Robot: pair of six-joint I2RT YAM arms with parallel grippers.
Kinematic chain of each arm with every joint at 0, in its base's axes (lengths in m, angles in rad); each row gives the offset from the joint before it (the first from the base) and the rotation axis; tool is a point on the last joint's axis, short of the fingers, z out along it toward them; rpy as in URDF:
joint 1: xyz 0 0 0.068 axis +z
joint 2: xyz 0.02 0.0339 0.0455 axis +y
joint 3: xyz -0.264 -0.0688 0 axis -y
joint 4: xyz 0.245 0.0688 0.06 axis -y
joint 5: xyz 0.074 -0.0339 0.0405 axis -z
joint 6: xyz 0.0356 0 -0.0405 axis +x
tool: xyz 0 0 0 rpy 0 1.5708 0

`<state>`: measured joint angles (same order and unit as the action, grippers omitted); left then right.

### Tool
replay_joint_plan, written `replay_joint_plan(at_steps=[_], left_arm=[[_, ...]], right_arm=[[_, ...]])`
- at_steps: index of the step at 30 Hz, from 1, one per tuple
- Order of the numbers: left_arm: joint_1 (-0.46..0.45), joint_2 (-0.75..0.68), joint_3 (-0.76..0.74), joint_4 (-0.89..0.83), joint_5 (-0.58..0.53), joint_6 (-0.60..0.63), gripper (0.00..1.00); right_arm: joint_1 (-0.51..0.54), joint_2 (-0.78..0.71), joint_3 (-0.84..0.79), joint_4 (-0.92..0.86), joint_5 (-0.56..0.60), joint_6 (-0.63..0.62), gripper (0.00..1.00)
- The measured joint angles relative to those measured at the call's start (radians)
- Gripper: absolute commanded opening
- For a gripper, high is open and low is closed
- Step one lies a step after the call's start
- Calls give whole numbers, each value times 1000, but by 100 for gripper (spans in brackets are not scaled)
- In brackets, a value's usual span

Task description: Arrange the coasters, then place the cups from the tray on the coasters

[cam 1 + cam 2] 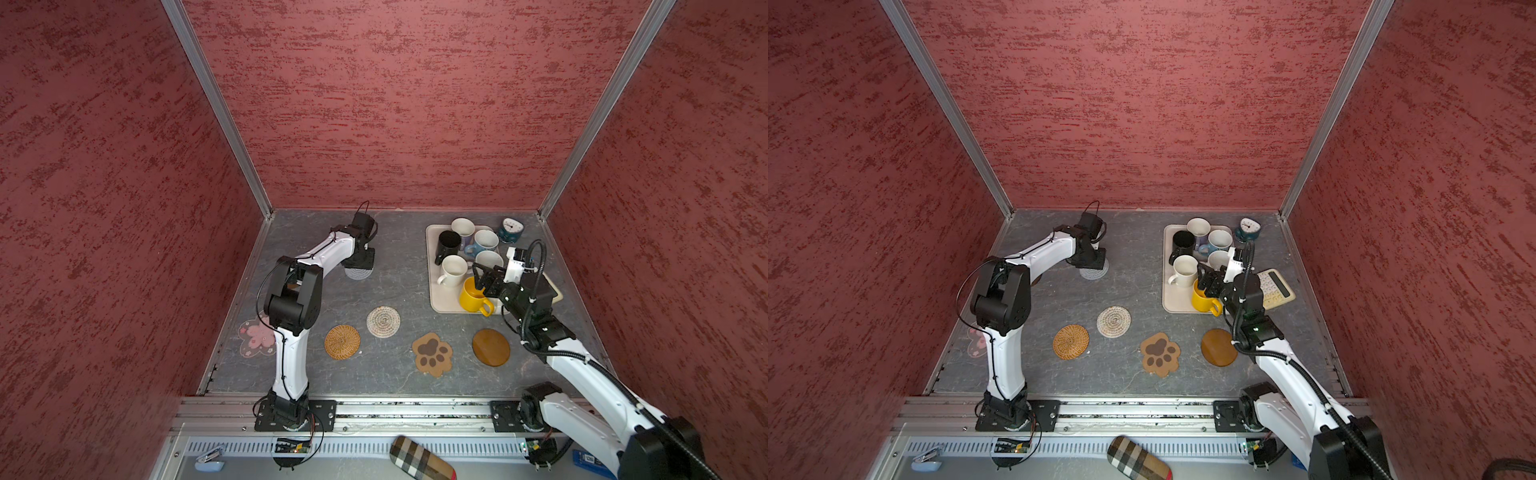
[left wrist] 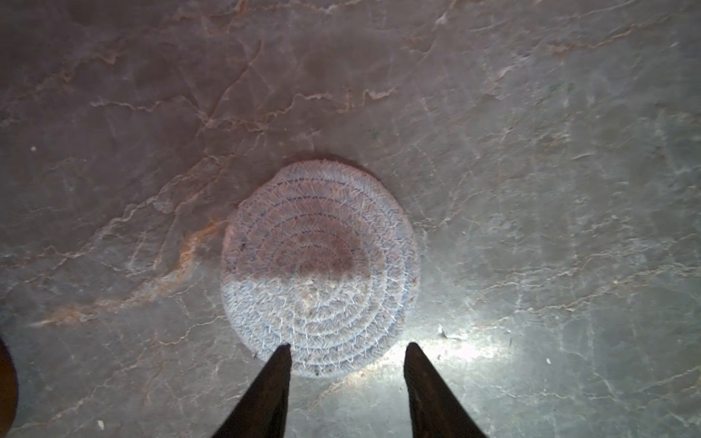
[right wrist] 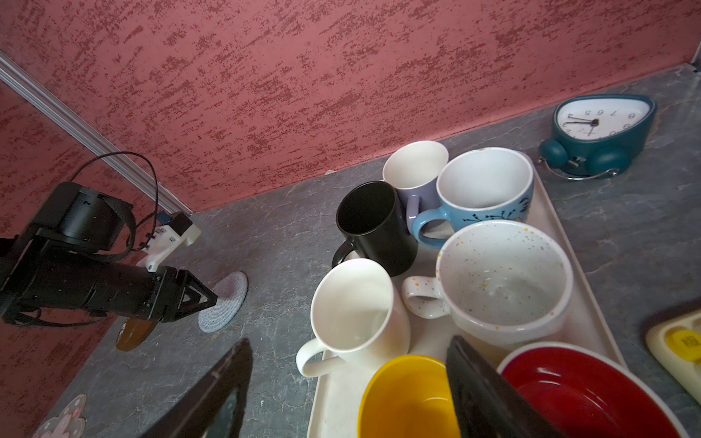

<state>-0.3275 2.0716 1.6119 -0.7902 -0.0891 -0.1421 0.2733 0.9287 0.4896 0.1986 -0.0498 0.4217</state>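
My right hand [image 3: 349, 340] sits closest, its two dark fingers spread wide and gripping nothing. One finger hangs out over the grey marbled counter [image 3: 265, 246] beside the tray. The other stands at the rim of the glossy yellow ceramic mug [image 3: 406, 398], on the side next to the white mug with the red inside [image 3: 588, 394]. So the yellow mug lies straight below me, off-centre toward that finger; I cannot tell whether the finger touches the rim. In both top views the mug's handle points back toward my base.

The mug stands at the near edge of the cream-beige rectangular plastic tray [image 1: 442, 299]. The bare brown wooden disc coaster [image 1: 491, 347] lies just past that edge, on my right arm's side. I judge that the short carry, once I centre on the mug and close.

My left hand [image 2: 348, 346] is well apart across the counter. Its fingers are partly parted and hold nothing, with the tips at the edge of the round grey woven coaster [image 2: 320, 265], which lies flat.
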Motion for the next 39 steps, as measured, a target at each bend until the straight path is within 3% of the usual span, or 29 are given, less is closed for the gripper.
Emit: replay_joint_plan(at_steps=[10, 18, 25, 34, 39], left_arm=[[11, 77, 41, -19, -10, 0, 40], [8, 182, 190, -51, 2, 0, 36], [-20, 338, 456, -112, 34, -2, 36], [-73, 592, 908, -210, 83, -20, 35], [-78, 624, 961, -198, 120, -45, 32]], right_arm=[[0, 0, -1, 26, -33, 35, 83], [0, -35, -1, 31, -60, 46, 85], [0, -36, -1, 34, -63, 46, 85], [0, -55, -1, 32, -51, 45, 87], [0, -56, -1, 25, -50, 42, 87]])
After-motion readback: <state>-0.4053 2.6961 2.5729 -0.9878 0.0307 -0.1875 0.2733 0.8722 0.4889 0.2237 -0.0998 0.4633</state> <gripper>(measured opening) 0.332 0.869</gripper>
